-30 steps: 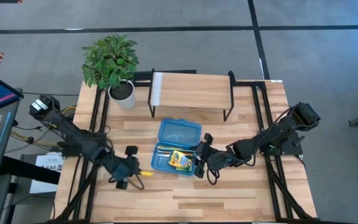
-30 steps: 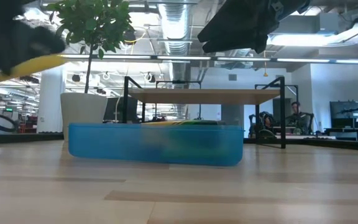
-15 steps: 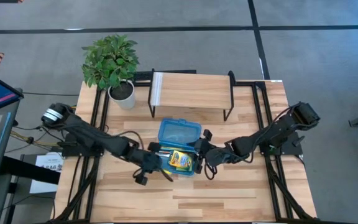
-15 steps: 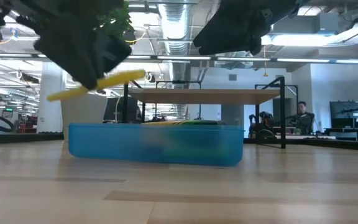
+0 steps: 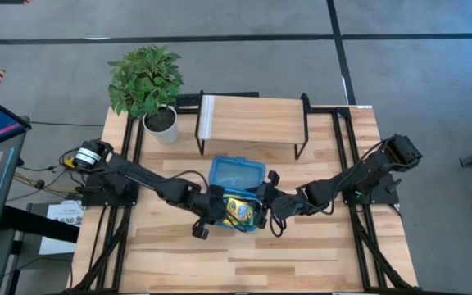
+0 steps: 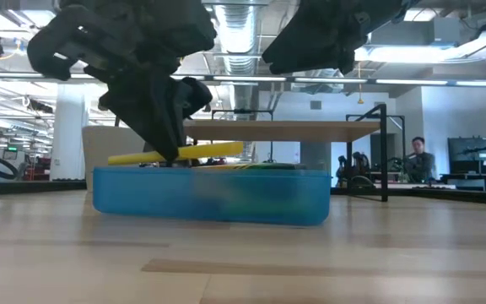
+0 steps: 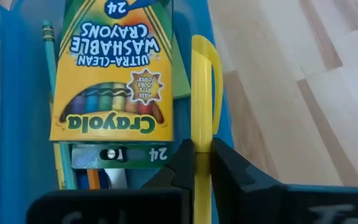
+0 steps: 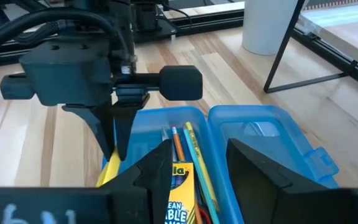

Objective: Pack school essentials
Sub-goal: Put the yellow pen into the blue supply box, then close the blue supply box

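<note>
Right now the left gripper (image 6: pixel 175 156) has its jaws clenched on a yellow pen (image 7: pixel 202 93), holding it nearly level just above the rim of the blue plastic case (image 6: pixel 211 196). From its wrist camera the pen hangs over the edge of the case's tray, just beside the crayon box (image 7: pixel 118 68), which lies flat in the tray. A teal pencil (image 7: pixel 48 62) and an orange pencil (image 8: pixel 178 144) lie in the tray beside the crayon box. The case sits open in the middle of the worktop (image 5: pixel 301 254), its lid (image 5: pixel 237 173) folded back toward a small wooden shelf (image 5: pixel 252 120). The right gripper (image 5: pixel 266 211) hovers just beside the other side of the case, its jaws apart and grasping nothing. A potted plant (image 5: pixel 147 82) stands at the worktop's far left corner.
</note>
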`<state>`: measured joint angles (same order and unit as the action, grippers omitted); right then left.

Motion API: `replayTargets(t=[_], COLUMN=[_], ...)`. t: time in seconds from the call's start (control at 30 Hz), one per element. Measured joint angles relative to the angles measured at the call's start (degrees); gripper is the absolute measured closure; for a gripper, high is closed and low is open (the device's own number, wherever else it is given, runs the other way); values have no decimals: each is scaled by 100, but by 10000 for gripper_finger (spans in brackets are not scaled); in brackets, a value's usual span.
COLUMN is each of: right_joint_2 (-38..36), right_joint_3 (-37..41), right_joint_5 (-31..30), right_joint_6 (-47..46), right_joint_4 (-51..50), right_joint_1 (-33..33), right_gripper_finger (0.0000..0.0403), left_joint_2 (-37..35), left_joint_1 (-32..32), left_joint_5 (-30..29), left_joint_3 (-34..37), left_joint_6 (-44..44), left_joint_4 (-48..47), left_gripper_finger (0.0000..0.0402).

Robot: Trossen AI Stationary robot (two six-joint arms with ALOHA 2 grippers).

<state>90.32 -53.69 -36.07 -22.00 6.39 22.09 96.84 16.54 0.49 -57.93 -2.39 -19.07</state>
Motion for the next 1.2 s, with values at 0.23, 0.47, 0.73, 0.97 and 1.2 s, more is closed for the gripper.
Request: replayTargets(t=[0.23,0.47,0.73,0.97,1.2], right_joint_2=[0,0,0,0,0], right_joint_3=[0,0,0,0,0], right_joint_5=[0,2,1,4,13], right_joint_6=[0,0,-1,2,-696], right_joint_4=[1,1,-1,-81,-207], right_joint_1=[0,0,36,33,-69], right_gripper_finger=[232,236,235,239,242], left_joint_2=[0,0,-636,-1944,-3390], left_joint_1=[-42,-17,42,157,69], left_joint_5=[225,215,177,58,60], left_joint_3=[0,0,2,621,2380], left_joint_6=[42,155,8,-321,-81], left_joint_4=[75,139,71,739,2916], left_gripper_finger=[350,275,244,260,264])
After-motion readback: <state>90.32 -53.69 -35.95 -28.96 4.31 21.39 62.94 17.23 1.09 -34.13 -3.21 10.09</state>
